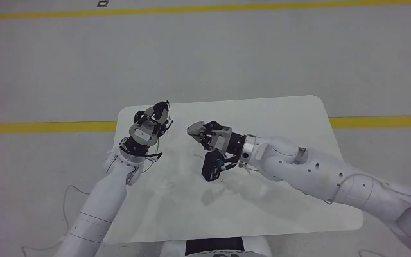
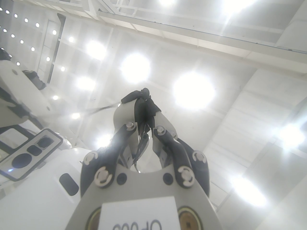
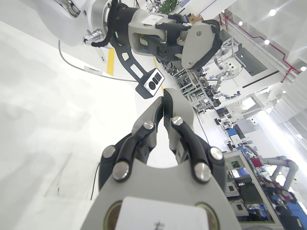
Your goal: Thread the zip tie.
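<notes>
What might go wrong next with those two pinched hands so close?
The thin dark strand, likely the zip tie, juts from the very tips of the left gripper; it may slip or swing. The right gripper is shut, seemingly empty, so it may miss so thin a target. Being close, they may bump.

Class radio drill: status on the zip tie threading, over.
Left gripper shut on thin dark zip tie, held above the table. Right gripper shut, nothing visible in it, close by. Tie end free, no loop seen. Nothing between the grippers.
</notes>
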You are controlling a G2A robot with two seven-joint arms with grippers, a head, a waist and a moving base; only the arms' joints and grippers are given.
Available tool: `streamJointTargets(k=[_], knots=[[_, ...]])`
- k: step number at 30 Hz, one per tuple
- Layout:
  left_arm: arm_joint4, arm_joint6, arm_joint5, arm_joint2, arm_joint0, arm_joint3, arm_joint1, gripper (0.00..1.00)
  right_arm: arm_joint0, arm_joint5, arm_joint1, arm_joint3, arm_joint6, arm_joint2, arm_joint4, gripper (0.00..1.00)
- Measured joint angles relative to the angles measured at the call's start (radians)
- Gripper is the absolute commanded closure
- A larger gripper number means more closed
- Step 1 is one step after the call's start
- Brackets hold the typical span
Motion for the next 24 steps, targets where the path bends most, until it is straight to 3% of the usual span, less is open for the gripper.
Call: streamJointTargets(k=[6, 7, 8, 9, 12, 14, 24], knots=[[0.0, 0.0, 0.0, 0.0, 0.0, 0.0, 0.0, 1.0, -0.057, 0.046, 0.016, -0.004, 0.006, 0.052, 0.008, 1.0], [0.0, 0.0, 0.0, 0.0, 0.0, 0.0, 0.0, 1.0, -0.069, 0.049, 0.02, -0.005, 0.002, 0.064, 0.013, 0.84], [0.0, 0.0, 0.0, 0.0, 0.0, 0.0, 0.0, 1.0, -0.081, 0.053, 0.023, -0.007, -0.004, 0.079, 0.024, 0.56], [0.0, 0.0, 0.0, 0.0, 0.0, 0.0, 0.0, 1.0, -0.099, 0.063, 0.028, -0.013, -0.021, 0.1, 0.053, 0.0], [0.0, 0.0, 0.0, 0.0, 0.0, 0.0, 0.0, 1.0, -0.144, 0.086, 0.036, -0.03, -0.104, 0.162, 0.186, 0.0], [0.0, 0.0, 0.0, 0.0, 0.0, 0.0, 0.0, 1.0, -0.147, 0.088, 0.036, -0.03, -0.117, 0.168, 0.228, 0.0], [0.003, 0.005, 0.0, 0.0, 0.0, -0.003, 0.0, 1.0, -0.162, 0.089, 0.033, -0.033, -0.116, 0.177, 0.223, 0.0]])
